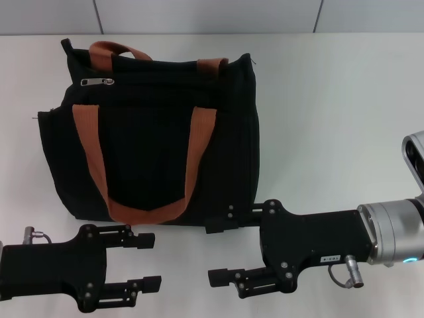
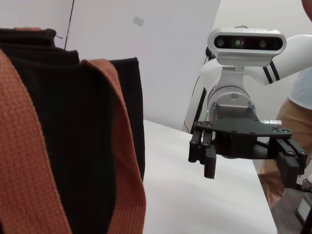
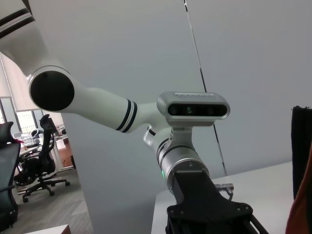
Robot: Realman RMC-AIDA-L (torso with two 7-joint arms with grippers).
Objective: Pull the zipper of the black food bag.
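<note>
The black food bag (image 1: 156,139) lies on the white table (image 1: 331,99), its two rust-orange handle straps (image 1: 192,165) across the face turned up. The small silver zipper pull (image 1: 97,82) sits on a black zip track at the bag's far left, near the top edge. My left gripper (image 1: 147,262) is open and empty, just in front of the bag's near left corner. My right gripper (image 1: 215,252) is open and empty, its upper finger close to the bag's near right corner. The left wrist view shows the bag (image 2: 73,122) and the right gripper (image 2: 246,168) beyond it.
Bare table stretches to the right of the bag and behind it up to a grey wall (image 1: 212,13). The right wrist view shows the left arm's wrist camera (image 3: 193,108) and the bag's edge (image 3: 301,146). A person's arm (image 2: 300,92) shows off the table.
</note>
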